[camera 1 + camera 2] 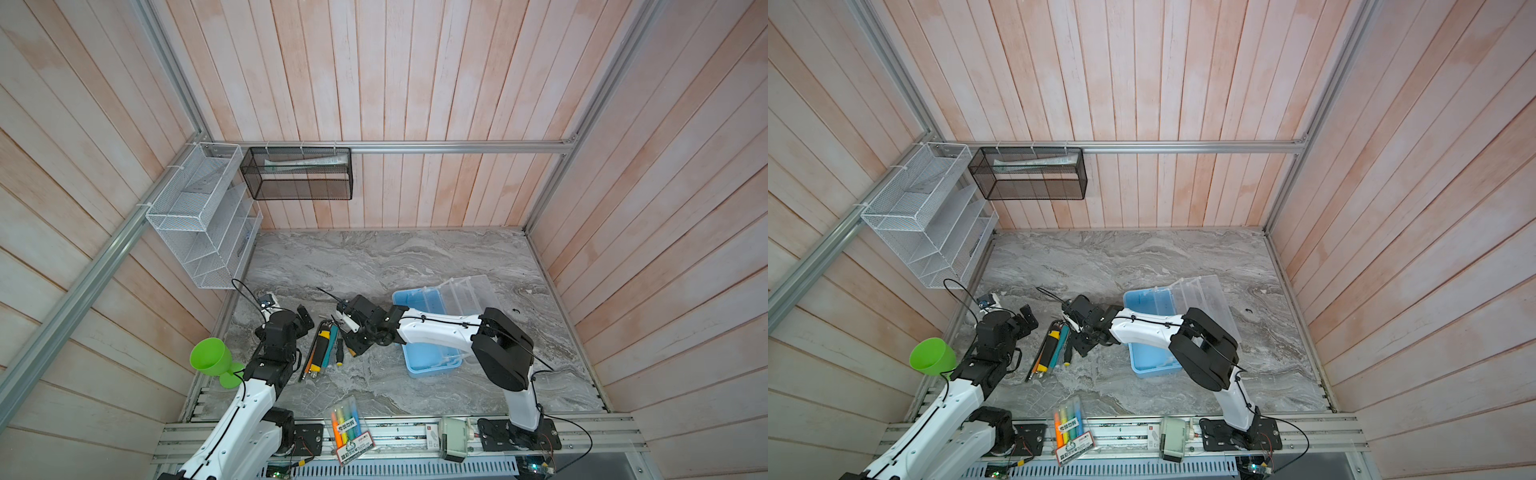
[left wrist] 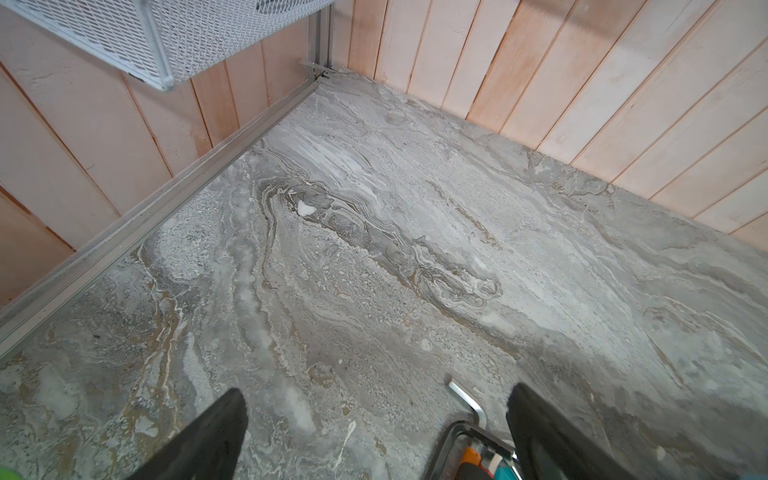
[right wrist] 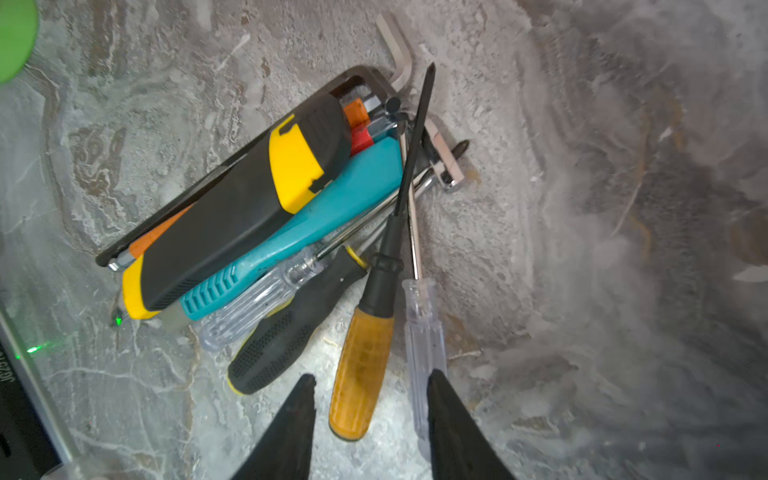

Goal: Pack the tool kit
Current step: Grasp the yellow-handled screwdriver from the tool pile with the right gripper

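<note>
Right wrist: right claw (image 3: 370, 376) released, jaws straddling orange-handled screwdriver (image 3: 374, 316) on counter (image 3: 582, 249); left claw (image 2: 376, 390) spread wide beside hex key (image 2: 467, 399).

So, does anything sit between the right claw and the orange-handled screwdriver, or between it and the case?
Nothing blocks the right claw: its open jaws straddle the orange-handled screwdriver. A clear-handled screwdriver lies against one finger and may get caught. Bare marble leads to the open case.

Marble tabletop (image 1: 374, 266) — blue case (image 1: 434, 368), tool pile (image 1: 324, 349).
</note>
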You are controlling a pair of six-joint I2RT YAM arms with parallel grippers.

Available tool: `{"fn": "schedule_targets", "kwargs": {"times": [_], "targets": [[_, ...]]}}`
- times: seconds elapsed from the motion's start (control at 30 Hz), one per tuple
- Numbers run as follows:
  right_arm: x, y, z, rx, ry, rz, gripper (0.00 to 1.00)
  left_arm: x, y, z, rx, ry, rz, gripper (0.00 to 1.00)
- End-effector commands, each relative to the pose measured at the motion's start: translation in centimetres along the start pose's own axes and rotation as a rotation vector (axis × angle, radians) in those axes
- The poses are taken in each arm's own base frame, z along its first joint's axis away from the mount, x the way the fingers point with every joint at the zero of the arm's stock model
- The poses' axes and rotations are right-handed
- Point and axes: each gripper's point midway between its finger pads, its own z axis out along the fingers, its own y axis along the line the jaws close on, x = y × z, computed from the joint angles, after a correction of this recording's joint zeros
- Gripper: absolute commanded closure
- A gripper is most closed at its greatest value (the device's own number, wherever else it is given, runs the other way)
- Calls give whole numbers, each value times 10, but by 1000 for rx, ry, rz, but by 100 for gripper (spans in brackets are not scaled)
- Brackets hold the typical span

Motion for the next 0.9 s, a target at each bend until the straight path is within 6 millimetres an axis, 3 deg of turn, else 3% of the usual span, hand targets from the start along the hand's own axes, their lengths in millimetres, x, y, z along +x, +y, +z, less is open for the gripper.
{"fn": "schedule_targets", "kwargs": {"times": [0.0,0.3,0.53,0.87], "targets": [[5,-2,7,29,57,-37,57,-1,-1,-1,15,-3,-6,0],[15,-6,18,73,95,-9,59,-4,2,-6,17,-28,-22,0],[21,4,27,81,108,1,59,-3,1,-6,19,-25,-20,0],[25,-5,38,128,121,39,60,-3,2,-6,14,-26,-24,0]]}}
